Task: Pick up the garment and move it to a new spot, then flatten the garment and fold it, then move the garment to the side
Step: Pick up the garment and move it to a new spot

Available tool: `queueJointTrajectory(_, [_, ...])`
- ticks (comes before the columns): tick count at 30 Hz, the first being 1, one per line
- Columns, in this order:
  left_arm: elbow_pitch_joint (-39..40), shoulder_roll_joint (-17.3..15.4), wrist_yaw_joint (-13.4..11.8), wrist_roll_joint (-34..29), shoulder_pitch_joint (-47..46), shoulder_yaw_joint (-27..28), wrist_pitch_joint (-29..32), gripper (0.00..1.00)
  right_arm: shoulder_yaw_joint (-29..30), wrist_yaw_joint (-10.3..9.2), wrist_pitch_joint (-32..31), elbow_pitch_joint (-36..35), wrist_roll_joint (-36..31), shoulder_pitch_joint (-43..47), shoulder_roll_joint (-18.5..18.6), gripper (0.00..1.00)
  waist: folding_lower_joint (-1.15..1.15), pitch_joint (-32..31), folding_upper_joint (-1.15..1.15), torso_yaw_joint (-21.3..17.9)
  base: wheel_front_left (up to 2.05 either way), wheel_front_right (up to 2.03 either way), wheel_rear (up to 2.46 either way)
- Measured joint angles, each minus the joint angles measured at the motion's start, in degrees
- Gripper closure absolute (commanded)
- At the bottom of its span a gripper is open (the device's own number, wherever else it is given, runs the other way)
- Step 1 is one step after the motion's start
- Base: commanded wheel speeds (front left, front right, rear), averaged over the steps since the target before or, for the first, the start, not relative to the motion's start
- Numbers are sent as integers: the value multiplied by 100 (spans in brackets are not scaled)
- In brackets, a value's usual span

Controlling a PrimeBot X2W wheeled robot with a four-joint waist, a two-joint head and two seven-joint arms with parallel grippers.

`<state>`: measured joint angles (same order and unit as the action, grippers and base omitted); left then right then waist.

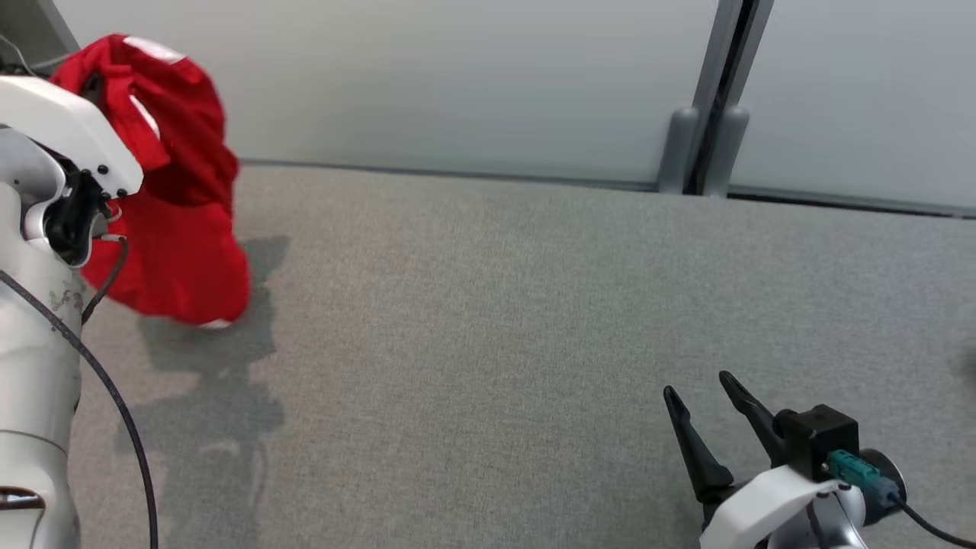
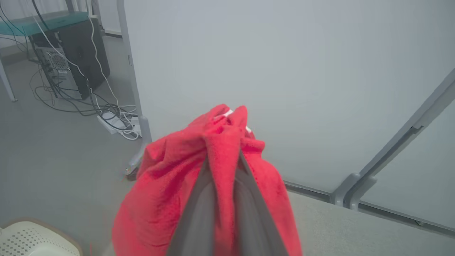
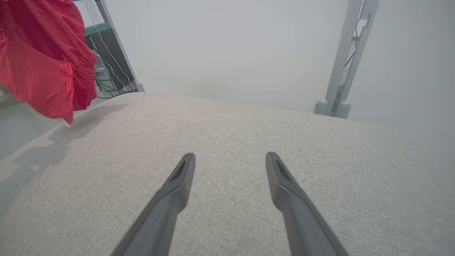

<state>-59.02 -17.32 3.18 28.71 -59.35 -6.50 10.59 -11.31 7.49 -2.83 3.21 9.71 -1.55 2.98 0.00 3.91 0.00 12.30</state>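
The left gripper pinches a bunched red fleecy garment (white trim showing) between its jaws, hanging above the left edge of the grey fabric surface. The right gripper hovers over that surface, jaws spread, empty.

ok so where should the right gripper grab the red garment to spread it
Probably the loose bottom hem of the red garment, on the edge facing the right gripper, coming in from the robot's right. It hangs bunched from the shut left gripper, so the top is taken and the lower edge dangles free.
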Motion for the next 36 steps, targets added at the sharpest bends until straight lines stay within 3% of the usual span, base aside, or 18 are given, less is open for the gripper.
queueJointTrajectory(5, [664, 270, 151, 52, -108, -140, 107, 100, 141, 0, 136, 127, 122, 122, -20, 0, 0, -530, 0, -184, 0, 0, 0])
queueJointTrajectory(11, [1713, 653, 229, 102, 232, -409, 166, 100, 349, 0, 162, 120, 60, 219, -20, 0, 0, -754, 0, -752, 0, 0, 0])
queueJointTrajectory(18, [3134, 971, -116, -7, 1176, -631, 47, 100, 401, 0, 99, -37, -11, 238, -23, 0, 0, -789, 0, -1566, 0, 0, 0])
queueJointTrajectory(25, [4275, 1221, -664, 53, 2335, -748, 53, 100, 287, 0, 119, -179, -135, 186, -23, 0, 0, -662, 0, -2380, 0, 0, 0])
queueJointTrajectory(31, [4335, 1265, -1035, 2, 3184, -929, 263, 100, 183, 0, 136, -148, -179, 113, -20, 0, 0, -454, 0, -2858, 0, 0, 0])
queueJointTrajectory(35, [3977, 1284, -1022, 1, 3594, -1101, 188, 100, 119, 0, 162, -111, -164, 88, -21, 0, 0, -301, 0, -2961, 0, 0, 0])
queueJointTrajectory(36, [3834, 1283, -970, -19, 3662, -1145, 118, 55, 101, 0, 163, -104, -160, 86, -22, 0, 0, -279, 0, -2967, 0, 0, 0])
